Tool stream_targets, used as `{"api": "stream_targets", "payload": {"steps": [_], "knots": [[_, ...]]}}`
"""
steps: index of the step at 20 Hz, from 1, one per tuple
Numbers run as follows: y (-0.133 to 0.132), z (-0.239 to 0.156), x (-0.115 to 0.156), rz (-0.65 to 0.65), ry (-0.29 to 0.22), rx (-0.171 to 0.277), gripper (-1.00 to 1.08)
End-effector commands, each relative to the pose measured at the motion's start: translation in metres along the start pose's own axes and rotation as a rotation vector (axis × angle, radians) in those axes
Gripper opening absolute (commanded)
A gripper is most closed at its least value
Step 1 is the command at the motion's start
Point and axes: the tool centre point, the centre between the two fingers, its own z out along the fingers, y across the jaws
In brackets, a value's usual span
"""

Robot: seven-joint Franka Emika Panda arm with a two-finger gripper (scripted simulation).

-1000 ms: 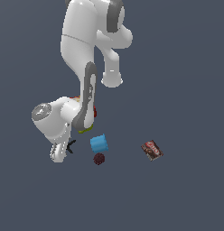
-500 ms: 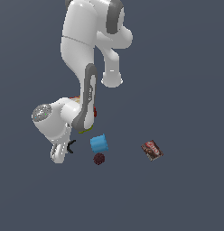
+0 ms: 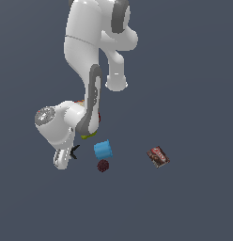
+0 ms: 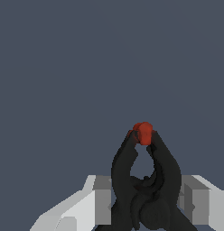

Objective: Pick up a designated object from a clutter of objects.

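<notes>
Fingers pinched on the little black clamp

Wrist view has the black clamp [image 4: 143, 180] wedged between the two grey fingers [image 4: 102, 200], both touching it, red tip poking out past them. From the exterior view it's tucked at the hand, just beside the blue cup [image 3: 103, 149], with the dark red berry ball [image 3: 103, 165] near and the brown packet [image 3: 158, 156] well apart.

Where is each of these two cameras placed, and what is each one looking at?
Exterior view: sits off the arm, high up, looking down on the floor with the blue cup, berry ball and brown packet; nearly the whole white arm shows.
Wrist view: sits on the wrist, looking along the gripper at the black clamp with its red tip; only the grey fingers show.
Shared: the clamp, a black speck beside the arm's end in the exterior view.
</notes>
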Motion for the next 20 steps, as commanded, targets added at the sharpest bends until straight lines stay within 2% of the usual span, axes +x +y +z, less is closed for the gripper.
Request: {"api": "stream_targets", "payload": {"steps": [1, 9, 20], "knots": [[0.002, -0.005, -0.005, -0.001, 0.000, 0.001, -1.00], [0.015, -0.034, -0.039, -0.001, -0.001, 0.001, -1.00], [0.046, -0.105, -0.117, -0.001, -0.003, 0.001, -1.00]]}}
